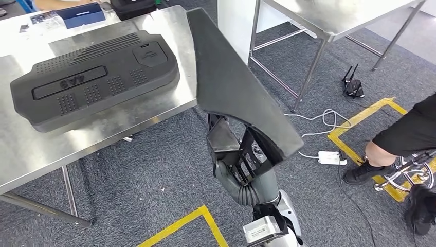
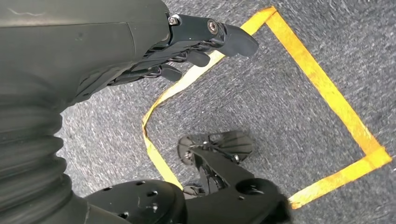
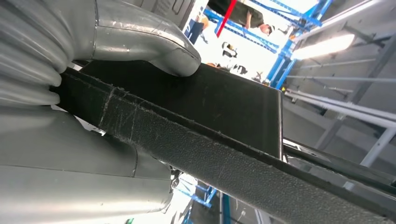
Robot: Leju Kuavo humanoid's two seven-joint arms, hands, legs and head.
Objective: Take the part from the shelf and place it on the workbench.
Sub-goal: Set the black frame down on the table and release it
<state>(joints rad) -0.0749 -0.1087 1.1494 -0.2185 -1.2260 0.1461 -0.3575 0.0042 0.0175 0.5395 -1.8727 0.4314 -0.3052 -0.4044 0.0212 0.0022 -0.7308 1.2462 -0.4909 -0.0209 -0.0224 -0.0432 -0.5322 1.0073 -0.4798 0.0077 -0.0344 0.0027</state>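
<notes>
Head view: right hand [image 1: 240,159] grips a dark plastic panel [image 1: 236,82].
Left hand [image 2: 140,51] holds nothing, fingers open; engine cover [image 1: 95,77] lies on the steel workbench [image 1: 31,149] at 10 o'clock.

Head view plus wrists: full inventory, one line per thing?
panel: 1, dark grey, held up by the right robot hand, beside the table edge
engine cover: 1, dark grey, lying on the steel table
steel table: 2, silver, left and upper right
blue box: 1, on white table behind left table
router: 1, black, on the carpet
power strip: 1, white, with cable, on the carpet
floor tape: yellow, on the carpet
person: 1, in black, right edge
right robot hand: grips the panel
left robot hand: holds nothing, over the carpet
</notes>
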